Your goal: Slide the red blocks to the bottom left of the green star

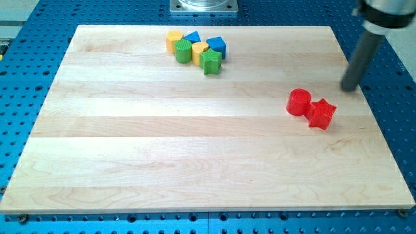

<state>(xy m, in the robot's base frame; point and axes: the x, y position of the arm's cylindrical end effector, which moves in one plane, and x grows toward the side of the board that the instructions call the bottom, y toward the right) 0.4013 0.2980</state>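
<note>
A red cylinder (pixel 299 102) and a red star (pixel 321 113) lie touching each other at the view's right, about mid-height. The green star (pixel 211 62) sits at the view's top centre, at the lower right of a tight cluster of blocks. My tip (pixel 351 88) rests on the board at the view's right, above and to the right of the two red blocks, a short gap from them. The rod rises to the view's top right corner.
The cluster by the green star holds a green cylinder (pixel 183 51), a yellow hexagonal block (pixel 173 40), a yellow heart (pixel 199 52) and two blue blocks (pixel 192 38) (pixel 216 45). The wooden board (pixel 130 149) lies on a blue perforated table. A metal mount (pixel 204 6) stands at the top.
</note>
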